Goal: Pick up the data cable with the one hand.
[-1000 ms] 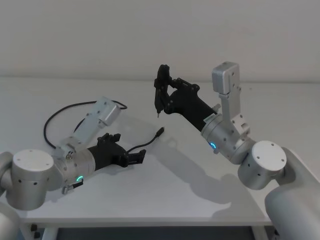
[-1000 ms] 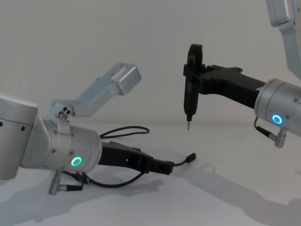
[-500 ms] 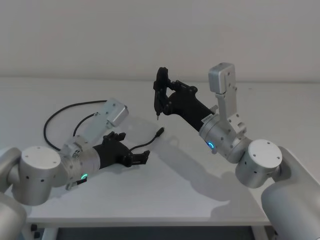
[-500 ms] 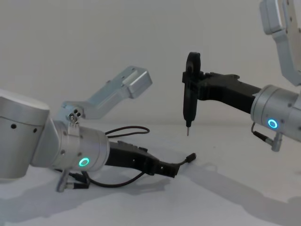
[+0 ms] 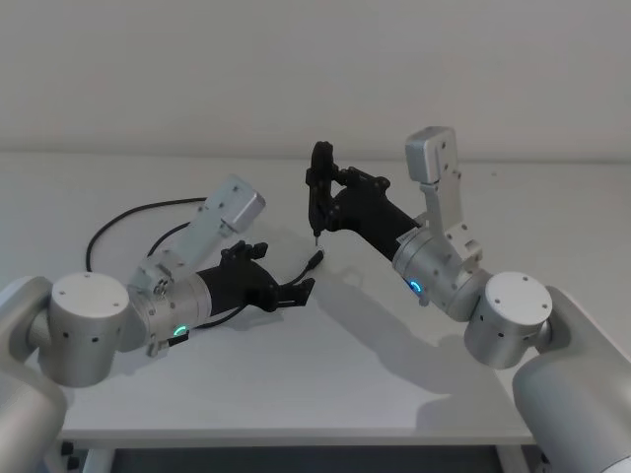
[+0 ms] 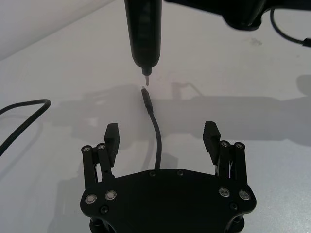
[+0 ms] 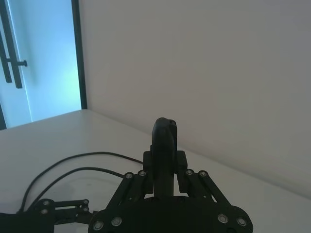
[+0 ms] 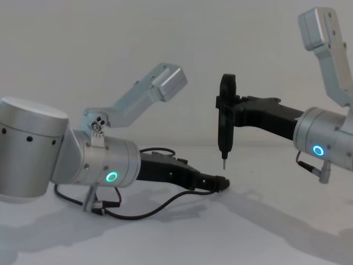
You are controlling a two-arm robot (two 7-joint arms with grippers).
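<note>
The data cable (image 5: 118, 219) lies in loose black loops on the white table's left half, with one small plug (image 5: 315, 260) near the middle. My left gripper (image 5: 301, 291) is low over the table and open. In the left wrist view the cable (image 6: 156, 138) runs between its fingers (image 6: 112, 133) without touching either, and the plug (image 6: 145, 93) lies just beyond them. My right gripper (image 5: 333, 197) is shut on a black pen-shaped tool (image 5: 317, 192), held upright with its metal tip (image 8: 223, 164) just above the plug.
The white table (image 5: 375, 374) has its front edge (image 5: 296, 429) close to me and a plain wall behind. A short wire with a silver plug (image 8: 102, 205) hangs under my left arm's green-lit cylinder. The right arm's forearm (image 8: 325, 146) reaches in from the right.
My left gripper has slid forward and right along the cable toward its plug end, still open. The right gripper with the tool has dropped slightly, closer to the plug.
</note>
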